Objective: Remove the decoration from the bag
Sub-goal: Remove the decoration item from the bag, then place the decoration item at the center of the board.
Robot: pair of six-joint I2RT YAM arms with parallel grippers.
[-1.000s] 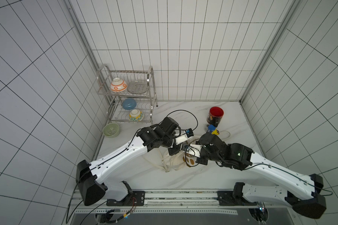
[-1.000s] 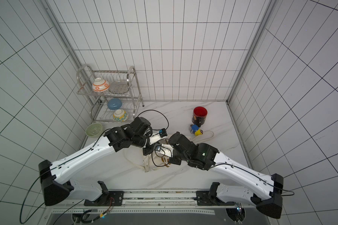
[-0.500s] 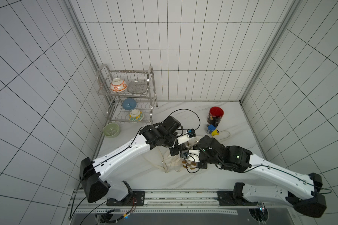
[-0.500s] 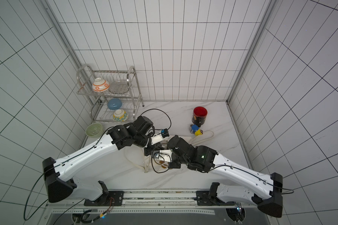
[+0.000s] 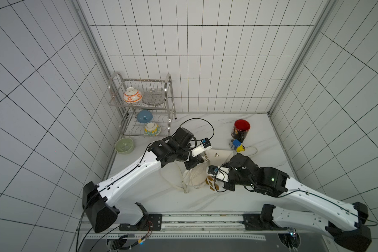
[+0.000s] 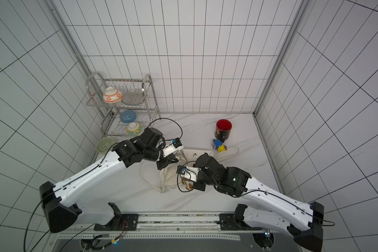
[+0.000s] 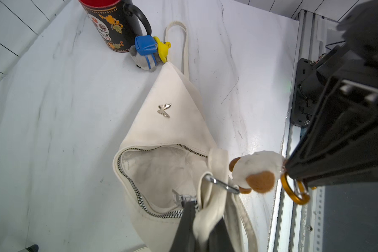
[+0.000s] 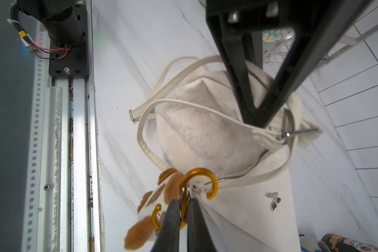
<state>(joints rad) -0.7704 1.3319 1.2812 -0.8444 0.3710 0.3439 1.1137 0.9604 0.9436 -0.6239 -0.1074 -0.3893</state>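
Note:
The cream-white bag (image 7: 172, 122) lies on the marble table with its zipper open, and shows in both top views (image 5: 218, 153) (image 6: 198, 152). My left gripper (image 7: 202, 218) is shut on a bunched fold of bag strap beside the zipper pull. The decoration is a white-and-brown plush toy (image 8: 148, 218) (image 7: 255, 172) on an orange carabiner (image 8: 202, 175). My right gripper (image 8: 182, 209) is shut on that carabiner, just beside the bag's zipper end. Whether the hook still catches the bag I cannot tell. A silver clip (image 7: 223, 185) sticks out through the strap next to the plush.
A red-and-black mug (image 5: 241, 129) stands at the back right, with a small blue, yellow and grey toy (image 7: 148, 52) beside it at the bag's far tip. A wire dish rack (image 5: 144, 107) with bowls and a green bowl (image 5: 124, 145) are at the back left. The metal rail (image 8: 79, 152) runs along the front edge.
The left arm has drawn back a little with the strap. The right gripper has shifted slightly toward the front, still holding the carabiner.

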